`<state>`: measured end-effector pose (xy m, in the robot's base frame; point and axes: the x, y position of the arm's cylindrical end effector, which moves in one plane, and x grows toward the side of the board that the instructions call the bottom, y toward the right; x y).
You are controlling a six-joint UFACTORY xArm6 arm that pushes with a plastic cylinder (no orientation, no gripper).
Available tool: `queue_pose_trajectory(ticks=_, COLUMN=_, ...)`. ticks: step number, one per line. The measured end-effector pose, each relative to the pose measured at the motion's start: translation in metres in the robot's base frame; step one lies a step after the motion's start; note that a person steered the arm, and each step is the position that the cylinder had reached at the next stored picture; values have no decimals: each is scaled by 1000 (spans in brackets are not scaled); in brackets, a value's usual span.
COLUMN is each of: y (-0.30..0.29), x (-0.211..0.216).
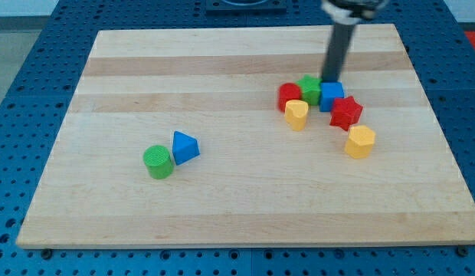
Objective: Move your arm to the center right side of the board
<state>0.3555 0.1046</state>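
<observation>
My tip (330,80) comes down from the view's top and ends right behind the blue cube (332,96), at the top edge of a cluster of blocks right of the board's middle. The cluster holds a red cylinder (289,96), a green star (309,88), the blue cube, a red star (345,113), a yellow heart (296,115) and a yellow hexagon (360,142). The tip appears to touch or nearly touch the blue cube and the green star.
A green cylinder (158,162) and a blue triangle (184,146) sit together left of the middle of the wooden board (222,69). Blue perforated table surface surrounds the board.
</observation>
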Motion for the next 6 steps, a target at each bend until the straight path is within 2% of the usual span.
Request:
queue_pose_trajectory(ticks=1, y=-59, x=0)
queue_pose_trajectory(ticks=2, y=-57, x=-4)
queue_pose_trajectory(ticks=3, y=4, x=-24)
queue_pose_trajectory(ticks=4, y=91, x=-36)
queue_pose_trajectory(ticks=5, y=158, x=-20)
queue_pose_trajectory(ticks=6, y=166, x=1)
